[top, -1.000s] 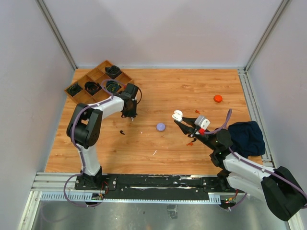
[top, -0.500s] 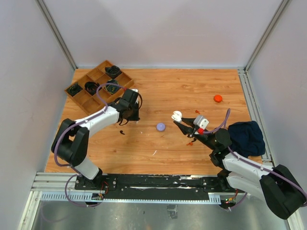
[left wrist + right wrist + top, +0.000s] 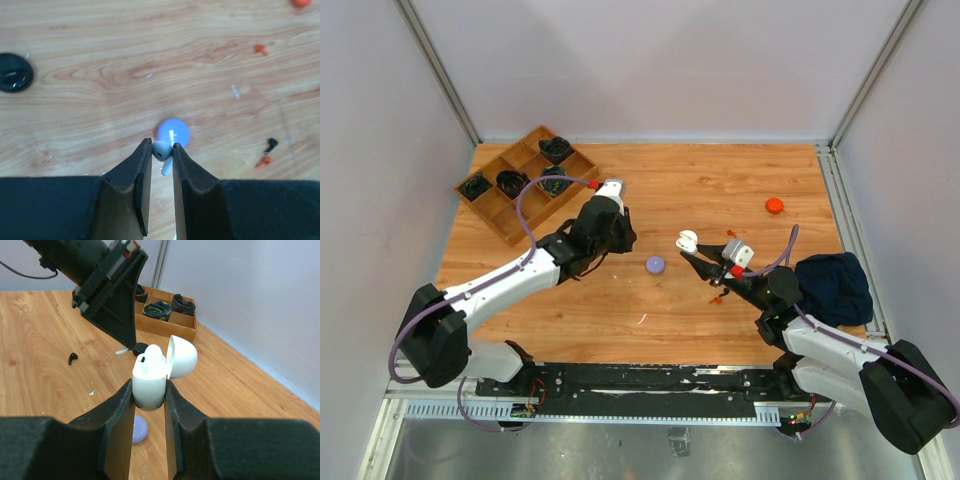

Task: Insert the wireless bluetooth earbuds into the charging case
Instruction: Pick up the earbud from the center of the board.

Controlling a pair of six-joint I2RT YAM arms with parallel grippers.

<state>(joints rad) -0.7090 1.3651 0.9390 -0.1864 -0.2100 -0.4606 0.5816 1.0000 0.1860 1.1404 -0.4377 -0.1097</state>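
Two clamps: left fingers [image 3: 132,170] on earbud [image 3: 160,150], swung nearer; right fingers [image 3: 120,412] on open case [image 3: 149,386].

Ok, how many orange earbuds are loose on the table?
2: one orange earbud out toward the orange round case, the other beside a black earbud. Others may be hidden.

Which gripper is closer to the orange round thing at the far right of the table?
Right. The right gripper sits near-left of the orange round thing; the left gripper is much farther left.
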